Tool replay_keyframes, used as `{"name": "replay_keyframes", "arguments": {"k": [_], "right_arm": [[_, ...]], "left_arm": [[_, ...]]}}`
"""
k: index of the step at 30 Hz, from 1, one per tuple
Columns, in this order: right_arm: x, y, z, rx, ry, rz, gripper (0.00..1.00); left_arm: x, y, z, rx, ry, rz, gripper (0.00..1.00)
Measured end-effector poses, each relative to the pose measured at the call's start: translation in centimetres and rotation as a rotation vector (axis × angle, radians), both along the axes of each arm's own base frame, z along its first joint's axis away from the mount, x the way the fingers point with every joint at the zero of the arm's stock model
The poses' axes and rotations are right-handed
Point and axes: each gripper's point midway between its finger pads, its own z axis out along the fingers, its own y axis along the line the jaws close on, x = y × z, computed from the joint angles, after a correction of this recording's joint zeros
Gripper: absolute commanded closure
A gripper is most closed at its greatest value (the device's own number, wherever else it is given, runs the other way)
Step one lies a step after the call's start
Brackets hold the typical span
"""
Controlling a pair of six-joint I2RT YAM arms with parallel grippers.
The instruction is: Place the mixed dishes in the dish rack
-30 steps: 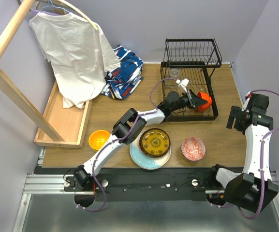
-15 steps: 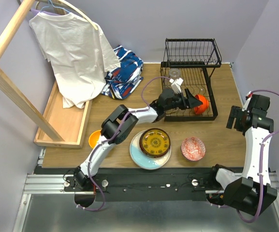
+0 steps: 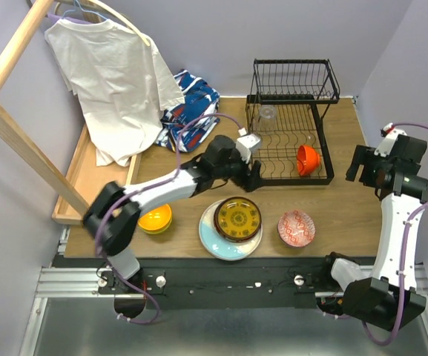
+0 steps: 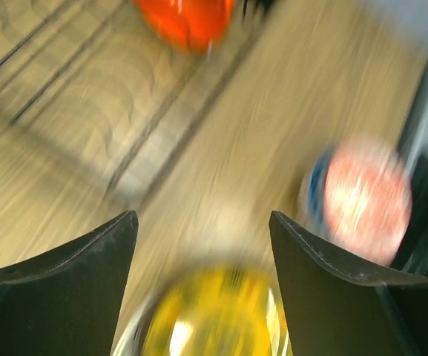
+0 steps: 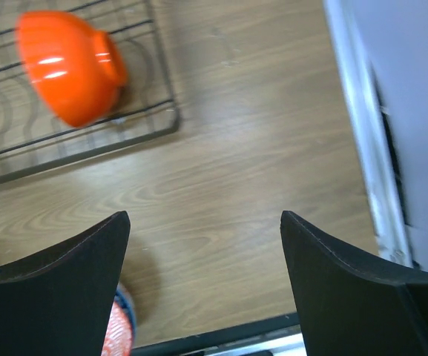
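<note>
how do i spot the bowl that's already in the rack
Find the black wire dish rack at the back. On its lower tier, in the near right corner, an orange bowl lies tipped on its side. Its only rack neighbour is a clear glass cup, far left.

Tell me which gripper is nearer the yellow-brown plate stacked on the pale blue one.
Left. The left gripper is open just beyond the yellow-brown plate, by the dish rack's near-left corner. The right gripper is far off to the plate's right, past the rack's right end.
</note>
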Motion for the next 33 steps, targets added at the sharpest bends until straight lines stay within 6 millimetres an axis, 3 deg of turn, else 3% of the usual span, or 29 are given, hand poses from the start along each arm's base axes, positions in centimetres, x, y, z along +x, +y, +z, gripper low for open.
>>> {"name": "replay_keyframes", "arguments": {"k": [2, 4, 6, 9, 13, 17, 24, 33], "right_arm": [[0.3, 0.9, 0.1, 0.034, -0.016, 0.043, 0.11], [0.6, 1.7, 0.1, 0.064, -0.025, 0.078, 0.11], [1.0, 2.5, -0.1, 0.102, -0.029, 0.115, 0.11], [1.6, 3.2, -0.4, 0.142, -0.033, 0.151, 0.11], [2.4, 3.6, -0.4, 0.172, -0.046, 0.169, 0.10], [2.8, 3.9, -0.1, 0.189, -0.068, 0.182, 0.10], [2.8, 4.2, 0.0, 0.202, -0.072, 0.189, 0.10], [2.7, 4.3, -0.2, 0.207, -0.063, 0.189, 0.10]], "left_arm": [[-2.5, 3.4, -0.1, 0.126, -0.087, -0.056, 0.22], [-4.7, 7.2, 1.1, 0.255, -0.190, -0.113, 0.23], [-5.5, 10.0, 2.0, 0.346, -0.262, -0.142, 0.24], [-6.4, 15.9, 2.6, 0.510, -0.308, -0.139, 0.25], [-8.1, 23.7, 1.4, 0.764, -0.275, -0.145, 0.26], [-11.1, 28.2, -0.5, 0.940, -0.164, -0.234, 0.28], [-14.9, 32.0, -3.6, 1.074, 0.027, -0.335, 0.29], [-15.0, 32.0, -5.9, 1.117, 0.110, -0.381, 0.35]]}}
